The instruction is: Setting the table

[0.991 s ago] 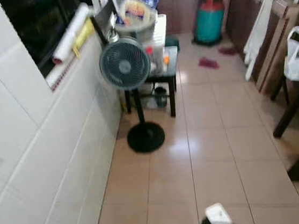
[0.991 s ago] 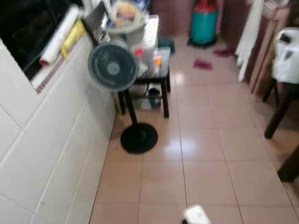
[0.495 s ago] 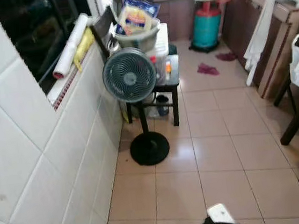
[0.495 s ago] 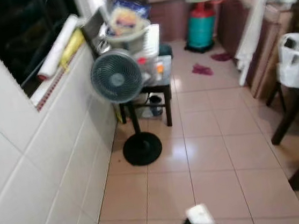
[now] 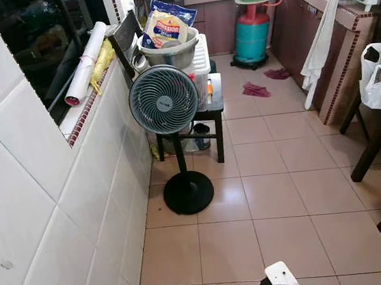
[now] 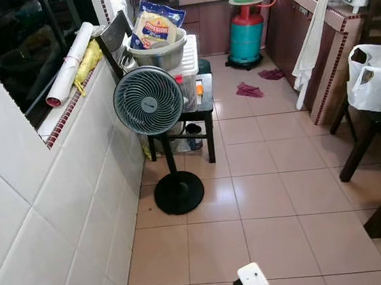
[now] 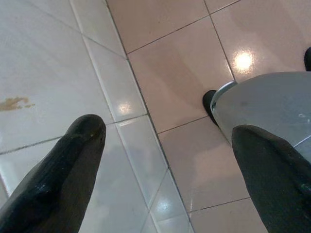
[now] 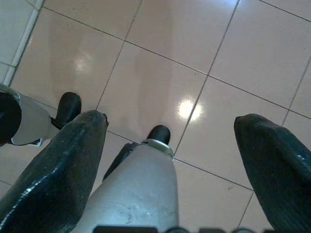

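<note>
Fan (image 5: 164,99) on a stand sits ahead-left by the tiled wall (image 5: 39,201), small black chair (image 5: 212,102) just behind it stacked with a basin (image 5: 169,50) and snack bag (image 5: 168,27). Gas cylinder (image 5: 252,34) far. My left claw (image 7: 165,160) and right claw (image 8: 170,155) hang over the floor (image 5: 279,194), both spread wide, holding nothing.

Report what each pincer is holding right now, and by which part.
Nothing is held. The left pincer and the right pincer both hang open over the floor tiles, fingers spread wide with nothing between them.
</note>
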Available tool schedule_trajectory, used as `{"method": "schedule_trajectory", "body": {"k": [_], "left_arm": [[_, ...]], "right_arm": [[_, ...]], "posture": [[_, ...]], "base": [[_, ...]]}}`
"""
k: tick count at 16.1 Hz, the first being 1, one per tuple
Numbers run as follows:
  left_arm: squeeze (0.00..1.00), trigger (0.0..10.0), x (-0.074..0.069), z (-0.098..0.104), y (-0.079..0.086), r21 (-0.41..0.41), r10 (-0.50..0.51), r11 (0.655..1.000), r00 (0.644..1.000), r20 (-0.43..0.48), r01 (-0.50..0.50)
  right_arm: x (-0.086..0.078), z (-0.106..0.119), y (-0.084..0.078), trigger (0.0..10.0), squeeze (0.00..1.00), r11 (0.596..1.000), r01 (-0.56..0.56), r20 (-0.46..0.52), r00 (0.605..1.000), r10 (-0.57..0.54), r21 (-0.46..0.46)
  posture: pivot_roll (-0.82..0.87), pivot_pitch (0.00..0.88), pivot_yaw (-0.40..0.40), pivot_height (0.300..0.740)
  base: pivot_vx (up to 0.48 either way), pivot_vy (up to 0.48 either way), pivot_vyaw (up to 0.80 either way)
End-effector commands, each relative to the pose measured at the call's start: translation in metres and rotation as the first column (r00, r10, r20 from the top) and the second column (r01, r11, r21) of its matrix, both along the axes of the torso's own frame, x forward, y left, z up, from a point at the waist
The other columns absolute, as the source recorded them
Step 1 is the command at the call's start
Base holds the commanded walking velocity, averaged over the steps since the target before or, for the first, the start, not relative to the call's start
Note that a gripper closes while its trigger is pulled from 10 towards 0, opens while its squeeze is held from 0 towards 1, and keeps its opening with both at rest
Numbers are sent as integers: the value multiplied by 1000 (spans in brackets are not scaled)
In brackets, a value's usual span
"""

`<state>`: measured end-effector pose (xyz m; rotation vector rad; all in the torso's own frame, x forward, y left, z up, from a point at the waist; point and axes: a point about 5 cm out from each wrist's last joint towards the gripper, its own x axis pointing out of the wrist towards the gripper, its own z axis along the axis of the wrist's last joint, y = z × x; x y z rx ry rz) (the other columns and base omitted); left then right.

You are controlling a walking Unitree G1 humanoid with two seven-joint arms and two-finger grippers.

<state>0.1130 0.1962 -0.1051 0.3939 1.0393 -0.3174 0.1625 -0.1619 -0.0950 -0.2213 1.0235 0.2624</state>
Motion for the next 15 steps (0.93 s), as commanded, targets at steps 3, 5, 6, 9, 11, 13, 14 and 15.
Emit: {"method": "schedule_trajectory", "body": {"k": [3, 5, 6, 9, 11, 13, 14, 15], "left_arm": [[0, 10000, -4, -3, -13, -39, -37, 999, 999, -22, 36], [0, 10000, -4, -3, -13, -40, -36, 999, 999, -25, 35], [0, 10000, -4, -3, -13, -41, -37, 999, 999, -26, 36], [0, 10000, -4, -3, -13, -41, -40, 998, 999, -29, 38], [0, 10000, -4, -3, -13, -42, -43, 998, 999, -30, 42], [0, 10000, -4, -3, -14, -42, -46, 998, 998, -31, 45], [0, 10000, -4, -3, -14, -42, -46, 998, 998, -31, 45], [0, 10000, -4, -3, -14, -44, -45, 998, 999, -30, 43]], "right_arm": [[3, 1, -1, 10000, 0, 1000, -1, 4, 1000, 1, -10], [3, 1, -1, 10000, 0, 1000, 0, 4, 1000, 0, -10], [3, 1, -1, 10000, 0, 1000, 5, 4, 1000, -5, -11], [3, 1, -1, 10000, 0, 1000, 13, 5, 1000, -13, -10], [2, 1, -1, 10000, 0, 1000, 17, 5, 1000, -17, -9], [3, 1, -1, 10000, 0, 1000, 19, 4, 1000, -19, -7], [3, 1, -1, 10000, 0, 1000, 19, 4, 1000, -19, -7], [3, 1, -2, 10000, 0, 1000, 21, 4, 1000, -21, -7]], "posture": [[-52, 0, 23, 740], [-52, 0, 24, 740], [-53, 0, 25, 740], [-54, 0, 29, 740], [-57, 0, 32, 740], [-58, 0, 30, 740], [-58, 0, 30, 740], [-59, 0, 30, 740]], "base": [[0, -210, 0], [0, -341, 0], [0, -349, 0], [0, -372, 0], [0, -414, 0], [0, -472, 0], [0, -472, 0], [0, -472, 0]]}}
